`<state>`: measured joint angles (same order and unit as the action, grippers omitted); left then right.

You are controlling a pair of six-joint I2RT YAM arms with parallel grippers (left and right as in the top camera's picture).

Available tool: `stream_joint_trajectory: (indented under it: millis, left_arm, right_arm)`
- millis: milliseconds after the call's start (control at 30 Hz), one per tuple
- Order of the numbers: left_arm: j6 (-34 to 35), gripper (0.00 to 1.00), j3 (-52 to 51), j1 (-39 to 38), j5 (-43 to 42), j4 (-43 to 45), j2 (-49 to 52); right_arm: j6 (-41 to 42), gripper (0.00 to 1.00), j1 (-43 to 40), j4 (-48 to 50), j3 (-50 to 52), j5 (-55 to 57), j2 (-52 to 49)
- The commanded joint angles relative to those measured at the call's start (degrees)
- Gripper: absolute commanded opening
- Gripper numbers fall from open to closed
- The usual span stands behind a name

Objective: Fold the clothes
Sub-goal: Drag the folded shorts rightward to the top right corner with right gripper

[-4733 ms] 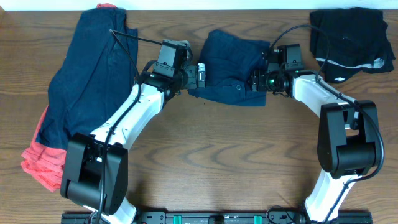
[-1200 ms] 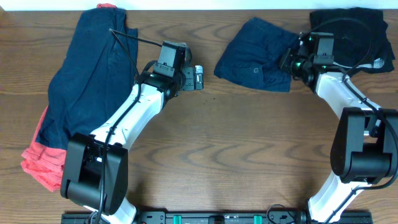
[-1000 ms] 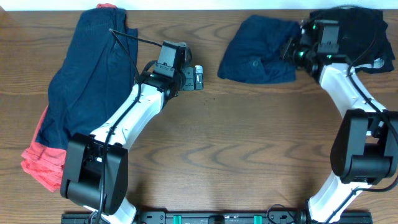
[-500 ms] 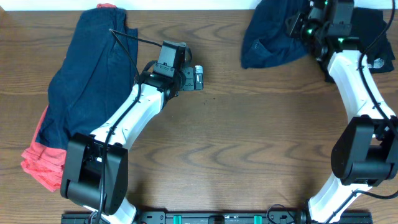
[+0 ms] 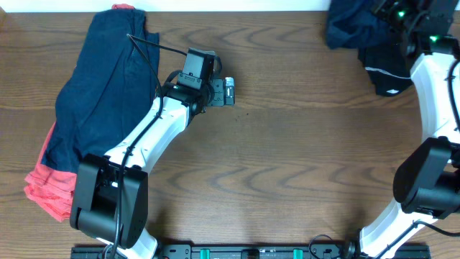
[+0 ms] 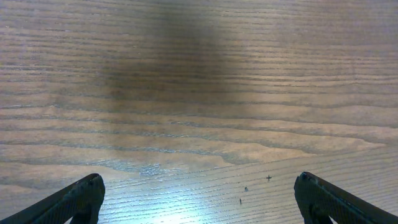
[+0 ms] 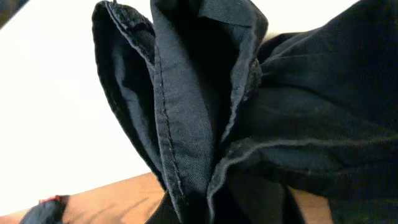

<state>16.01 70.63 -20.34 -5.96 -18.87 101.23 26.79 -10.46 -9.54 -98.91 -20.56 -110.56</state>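
1. Brown wood grain is filling the overhead view, where the wooden table [image 5: 287,165] is carrying both arms and all the clothes.
2. Along the table's left side, a large navy garment [image 5: 100,86] is lying spread out, running from the far edge toward the near-left corner.
3. From the near edge, the white left arm [image 5: 154,133] is stretching toward the table's middle, just beside that garment's right border.
4. Up the right side, the right arm [image 5: 435,108] is reaching to the far-right corner.
5. At the navy garment's near-left end, a coral-red garment [image 5: 49,188] is peeking out from beneath it.
6. In the far-right corner, a black garment [image 5: 392,72] is lying partly under the right arm.
7. At the far edge, just left of the black one, bunched navy shorts [image 5: 348,25] are sitting in the claw, their folds and stitched hems crowding the right wrist view.
8. Its fingers buried in the fabric, the right gripper [image 5: 384,16] is clamping those shorts.
9. Over bare wood near the table's centre, the left gripper [image 5: 228,91] is standing with fingertips [image 6: 81,196] spread wide and nothing between them.
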Motion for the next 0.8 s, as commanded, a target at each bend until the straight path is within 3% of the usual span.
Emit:
stream_joint_trajectory:
  millis: [0, 200, 300, 433, 600, 767]
  left_arm:
    - [-0.98, 0.99, 1.16, 0.28, 0.70, -0.15, -1.29]
    - [-0.98, 0.99, 1.16, 0.28, 0.70, -0.15, -1.29]
    - [-0.98, 0.99, 1.16, 0.28, 0.70, -0.15, -1.29]
    - [-0.98, 0.99, 1.16, 0.28, 0.70, -0.17, -1.29]
    - [-0.98, 0.99, 1.16, 0.28, 0.70, -0.17, -1.29]
    - [-0.98, 0.99, 1.16, 0.28, 0.70, -0.17, -1.29]
  right_arm:
    - [5.18, 0.01, -2.51, 2.47, -2.03, 0.92, 2.34]
    - [15.17, 0.01, -6.64, 6.93, -2.01, 6.19, 2.03]
    - [25.05, 0.01, -7.98, 8.44, -2.01, 13.11, 1.14]
    - [28.52, 0.01, -8.50, 11.13, -2.01, 20.46, -0.90]
    - [28.76, 0.01, -9.42, 19.82, -2.01, 18.82, -4.72]
    - [36.57, 0.01, -10.62, 33.00, -2.01, 14.58, -9.99]
